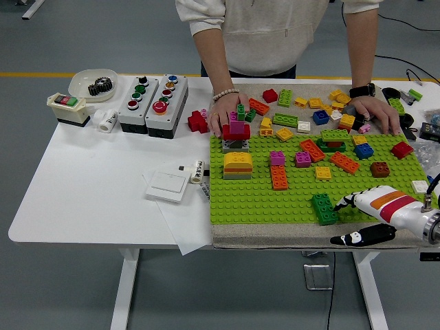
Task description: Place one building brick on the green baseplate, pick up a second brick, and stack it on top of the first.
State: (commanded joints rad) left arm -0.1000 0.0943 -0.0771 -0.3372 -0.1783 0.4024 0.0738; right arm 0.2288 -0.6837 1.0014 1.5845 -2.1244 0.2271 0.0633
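Right hand (357, 216) at the green baseplate's (275, 203) near right corner, fingers spread and holding nothing, one fingertip touching the dark green brick (324, 208) (sits on baseplate near its front edge). Person's hands (227, 118) rest at baseplate's far edge.

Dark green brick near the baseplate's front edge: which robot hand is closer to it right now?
Right. The right hand is just to the right of the dark green brick, fingertips at its edge, thumb below over the table's edge. The left hand is not in view.
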